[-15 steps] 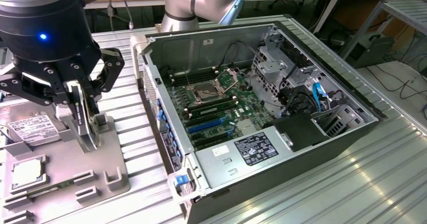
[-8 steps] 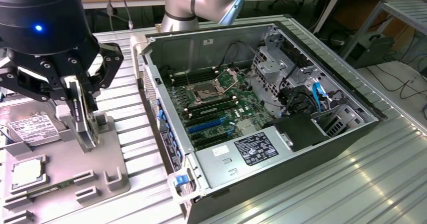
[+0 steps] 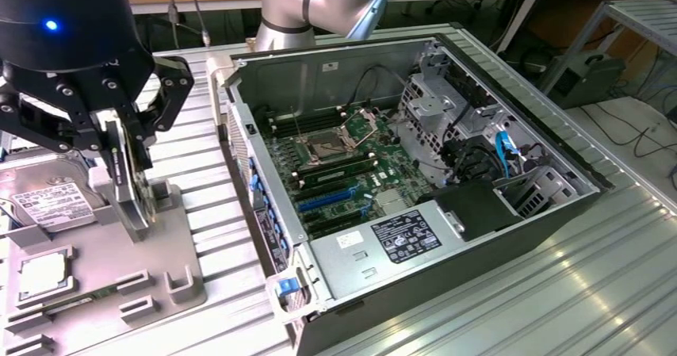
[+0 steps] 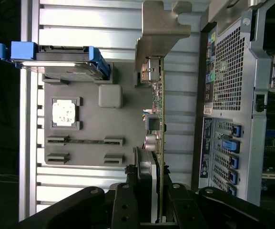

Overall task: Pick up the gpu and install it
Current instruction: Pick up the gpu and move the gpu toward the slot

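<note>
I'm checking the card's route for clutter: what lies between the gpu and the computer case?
A bare strip of slatted metal table top lies between the gpu and the computer case. The wrist view shows it plainly.

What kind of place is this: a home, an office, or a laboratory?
Probably a robotics laboratory or workshop. A robot arm stands behind an open PC case on an aluminium table, with a grey tray of computer parts beside it.

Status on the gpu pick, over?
Gripper closed on gpu. Card upright on edge, seated in gray tray stand. Hard drive beside it; open PC case to the exterior view's right.
</note>
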### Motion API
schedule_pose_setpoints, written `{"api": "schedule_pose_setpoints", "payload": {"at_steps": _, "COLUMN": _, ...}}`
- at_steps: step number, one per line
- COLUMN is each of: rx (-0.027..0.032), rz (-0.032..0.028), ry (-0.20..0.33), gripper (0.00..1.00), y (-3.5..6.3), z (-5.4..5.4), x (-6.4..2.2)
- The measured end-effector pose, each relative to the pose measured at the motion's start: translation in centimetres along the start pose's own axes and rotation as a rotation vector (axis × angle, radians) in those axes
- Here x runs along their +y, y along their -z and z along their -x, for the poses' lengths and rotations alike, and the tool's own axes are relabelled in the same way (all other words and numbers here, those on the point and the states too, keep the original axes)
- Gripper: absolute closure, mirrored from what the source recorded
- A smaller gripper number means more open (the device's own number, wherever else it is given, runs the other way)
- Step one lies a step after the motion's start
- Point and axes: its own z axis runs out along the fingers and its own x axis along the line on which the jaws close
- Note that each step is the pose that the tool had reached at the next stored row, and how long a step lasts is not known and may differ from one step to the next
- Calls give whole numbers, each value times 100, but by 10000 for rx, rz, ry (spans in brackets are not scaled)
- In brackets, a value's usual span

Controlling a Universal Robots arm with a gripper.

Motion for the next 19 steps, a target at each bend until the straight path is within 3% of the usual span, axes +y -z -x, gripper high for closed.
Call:
{"api": "schedule_pose_setpoints", "payload": {"at_steps": 10, "rx": -1, "rz": 0, "ry": 0, "gripper": 72, "y": 166, "z": 0, "x": -6}}
{"api": "schedule_pose_setpoints", "payload": {"at_steps": 19, "rx": 0, "rz": 0, "ry": 2, "gripper": 72, "y": 172, "z": 8, "x": -7}}
